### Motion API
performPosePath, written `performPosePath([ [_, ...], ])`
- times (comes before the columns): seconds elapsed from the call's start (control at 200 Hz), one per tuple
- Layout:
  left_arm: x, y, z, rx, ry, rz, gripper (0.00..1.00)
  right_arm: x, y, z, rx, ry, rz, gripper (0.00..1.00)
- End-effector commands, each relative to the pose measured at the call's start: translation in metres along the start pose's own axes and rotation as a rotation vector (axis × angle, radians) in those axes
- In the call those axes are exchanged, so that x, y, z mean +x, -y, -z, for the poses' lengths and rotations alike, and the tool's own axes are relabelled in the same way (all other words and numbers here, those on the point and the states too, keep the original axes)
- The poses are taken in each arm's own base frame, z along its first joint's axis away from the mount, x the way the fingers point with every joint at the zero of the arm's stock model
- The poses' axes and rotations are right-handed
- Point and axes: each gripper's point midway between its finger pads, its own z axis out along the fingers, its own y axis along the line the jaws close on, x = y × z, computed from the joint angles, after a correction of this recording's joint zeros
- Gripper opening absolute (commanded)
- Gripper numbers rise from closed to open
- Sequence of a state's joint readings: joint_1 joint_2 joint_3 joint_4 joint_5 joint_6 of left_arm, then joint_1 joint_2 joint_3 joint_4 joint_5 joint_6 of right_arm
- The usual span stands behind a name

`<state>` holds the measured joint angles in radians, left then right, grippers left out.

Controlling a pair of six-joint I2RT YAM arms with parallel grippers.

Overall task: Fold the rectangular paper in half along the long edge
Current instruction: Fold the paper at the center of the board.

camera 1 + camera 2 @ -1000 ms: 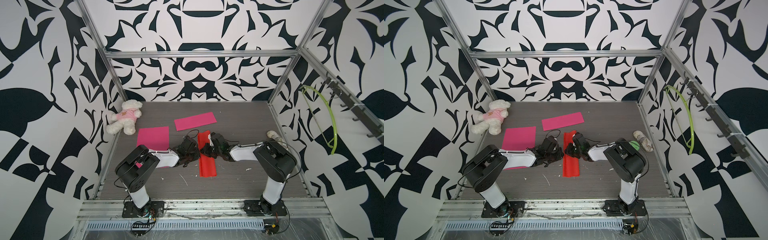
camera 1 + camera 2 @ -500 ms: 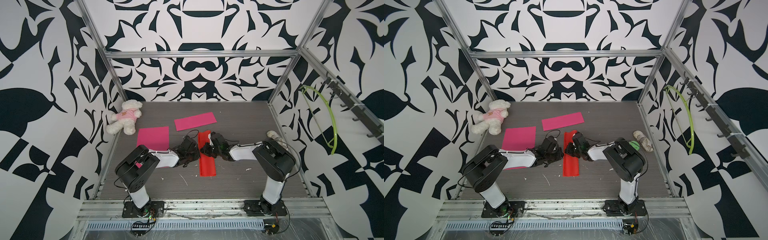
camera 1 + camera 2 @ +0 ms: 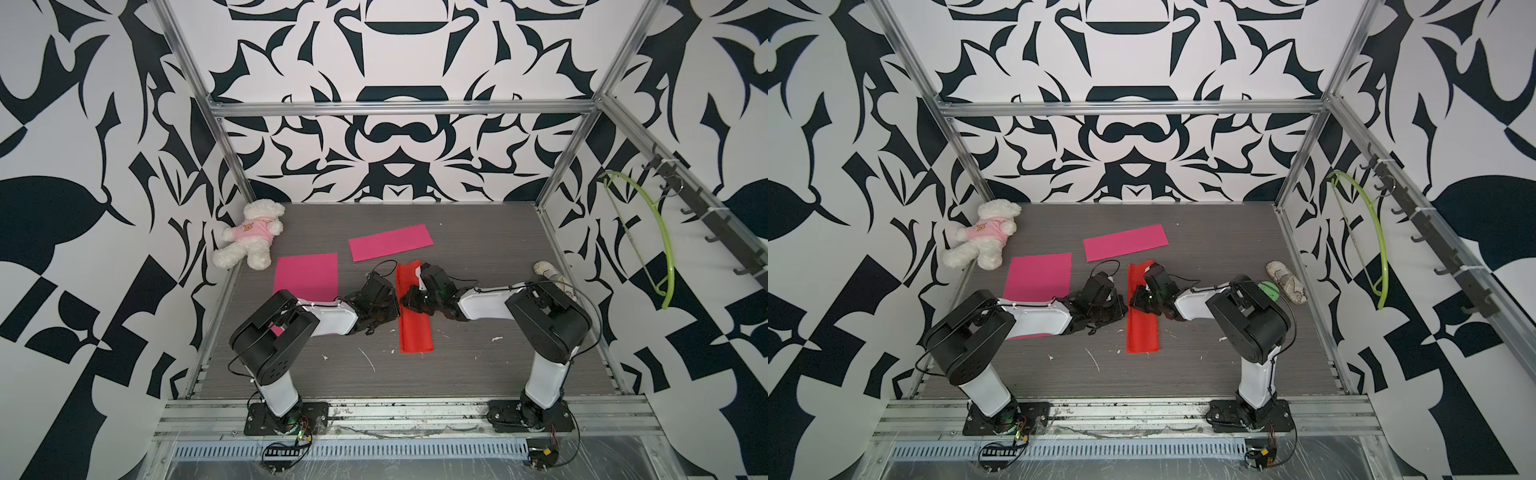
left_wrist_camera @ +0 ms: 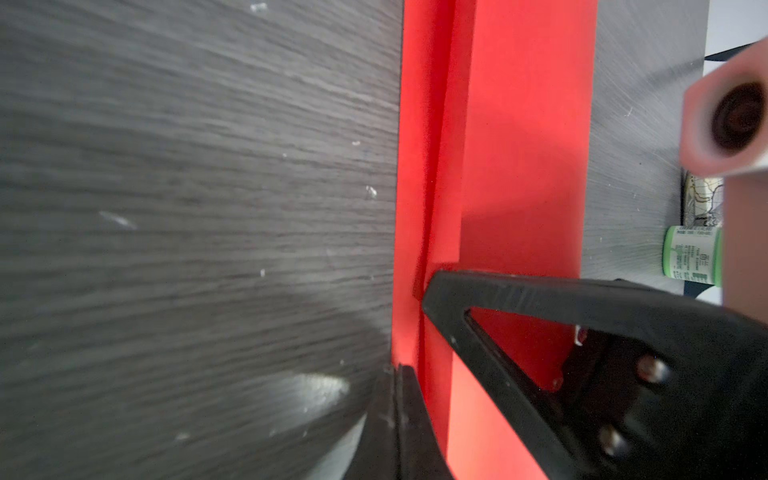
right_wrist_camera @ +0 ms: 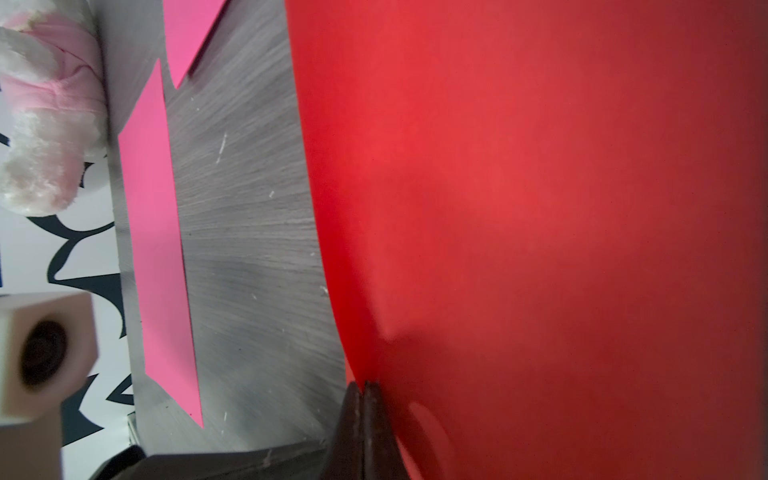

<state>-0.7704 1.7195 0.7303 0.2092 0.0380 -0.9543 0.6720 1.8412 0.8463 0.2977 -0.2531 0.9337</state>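
Left wrist view shows the red rectangular paper sheet [image 4: 519,166] on the grey wood-grain table [image 4: 187,208]. It is doubled lengthwise, and its upper layer stops just short of the lower layer's left long edge. The right gripper [image 4: 428,291] reaches across from the right with its tip at that free edge. In its own wrist view the jaws are closed together, apparently pinching the sheet's edge, and the flap bows up instead of lying flat. The left gripper [image 4: 399,399] is closed too, tips touching the sheet's left edge; whether paper sits between them I cannot tell. In both top views the sheet lies mid-table between the arms.

The crease looks soft, so a release now would probably let the flap spring open. A sideways pull with the lower layer poorly pinned could skew the edges and set a crooked fold.

Counted:
- one red sheet
- two pink paper sheets [image 3: 306,274] [image 3: 390,243]
- one white teddy bear in a pink shirt [image 3: 249,239]
- one pale crumpled bundle [image 3: 548,270] at the right edge
- two arms
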Motion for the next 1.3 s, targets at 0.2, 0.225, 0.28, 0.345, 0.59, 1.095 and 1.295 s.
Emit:
performPosePath([
  [0.2, 0.069, -0.101, 0.003, -0.34, -0.23, 0.043, 0.0, -0.009, -0.015, -0.001, -0.031, 0.022, 0.023, 0.0],
  [0.225, 0.07, -0.101, 0.003, -0.341, -0.231, 0.044, 0.0, -0.009, -0.015, -0.001, -0.034, 0.023, 0.023, 0.0],
  [0.28, 0.069, -0.102, 0.003, -0.342, -0.229, 0.044, 0.0, -0.009, -0.015, -0.001, -0.034, 0.023, 0.027, 0.0],
  [0.345, 0.069, -0.102, 0.003, -0.342, -0.231, 0.044, 0.0, -0.009, -0.015, 0.0, -0.026, 0.018, 0.038, 0.0],
  [0.59, 0.065, -0.096, 0.002, -0.318, -0.223, 0.053, 0.09, -0.009, -0.021, 0.003, -0.044, 0.012, 0.048, 0.0],
  [1.095, 0.076, -0.116, 0.0, -0.423, -0.287, 0.06, 0.05, -0.008, -0.029, 0.003, -0.079, 0.0, 0.045, 0.0],
  [1.295, 0.081, -0.124, 0.0, -0.453, -0.301, 0.065, 0.04, -0.012, -0.032, 0.01, -0.077, 0.017, 0.057, 0.0],
])
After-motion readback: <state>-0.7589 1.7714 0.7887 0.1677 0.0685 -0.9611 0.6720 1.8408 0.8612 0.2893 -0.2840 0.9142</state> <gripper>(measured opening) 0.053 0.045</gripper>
